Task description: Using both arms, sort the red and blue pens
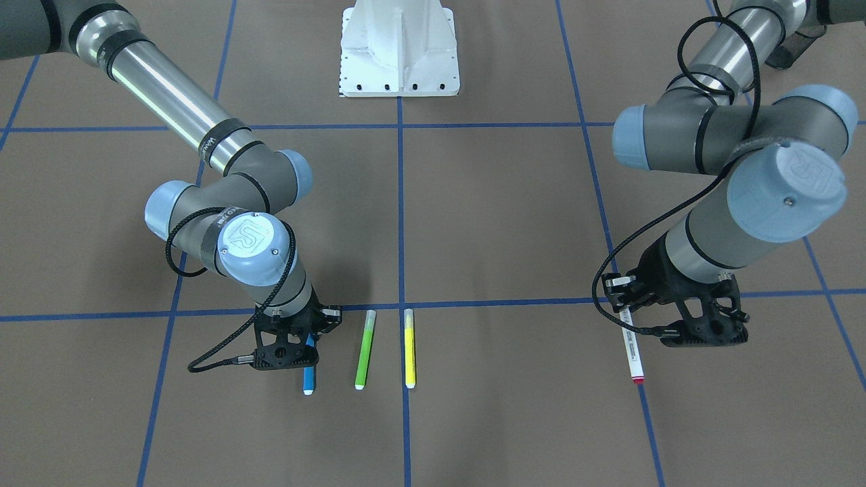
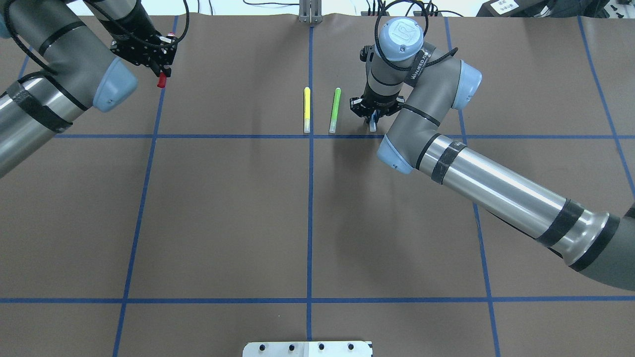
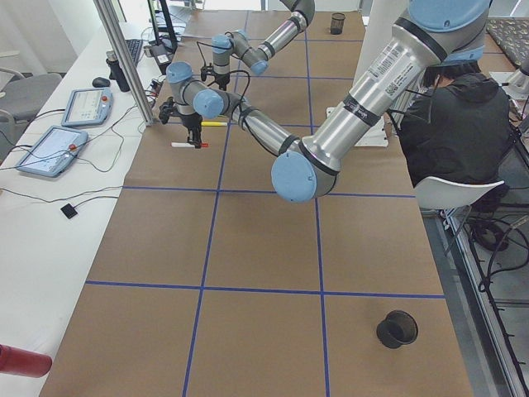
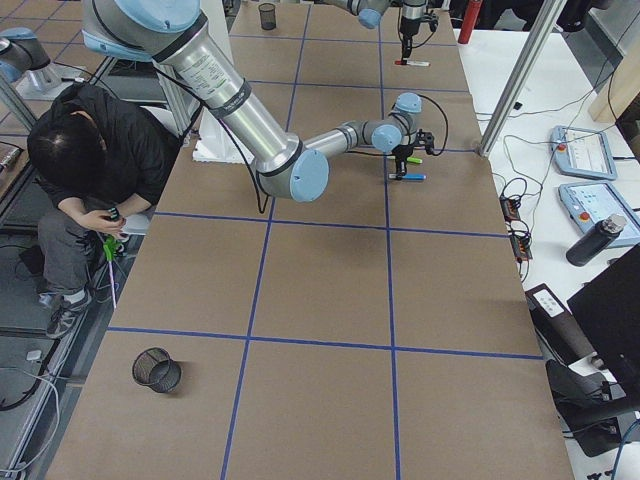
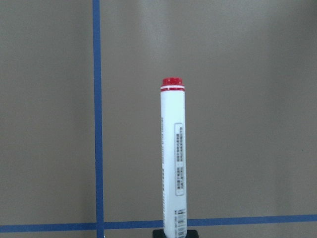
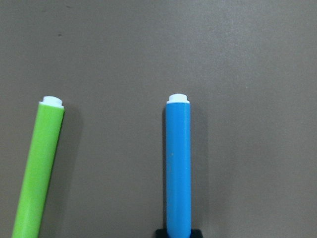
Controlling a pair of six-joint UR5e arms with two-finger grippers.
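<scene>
My left gripper (image 1: pixel 629 318) is shut on the red pen (image 1: pixel 633 353), a white barrel with a red end, and holds it level above the table. In the left wrist view the red pen (image 5: pixel 173 158) juts out over the brown table. From overhead only its red tip (image 2: pixel 161 81) shows below the left gripper (image 2: pixel 159 69). My right gripper (image 1: pixel 308 341) is down at the table, shut on the blue pen (image 1: pixel 309 370). That blue pen (image 6: pixel 178 168) lies on the surface with its white end pointing away. Overhead, the right gripper (image 2: pixel 372 117) covers most of the blue pen (image 2: pixel 372 127).
A lime-green marker (image 1: pixel 364 348) and a yellow marker (image 1: pixel 408 348) lie side by side close to the blue pen. The white pedestal base (image 1: pixel 399 47) stands at the robot's side. A black mesh cup (image 3: pixel 397 328) sits near the table's left end. A seated person (image 3: pixel 455 124) is beside the table.
</scene>
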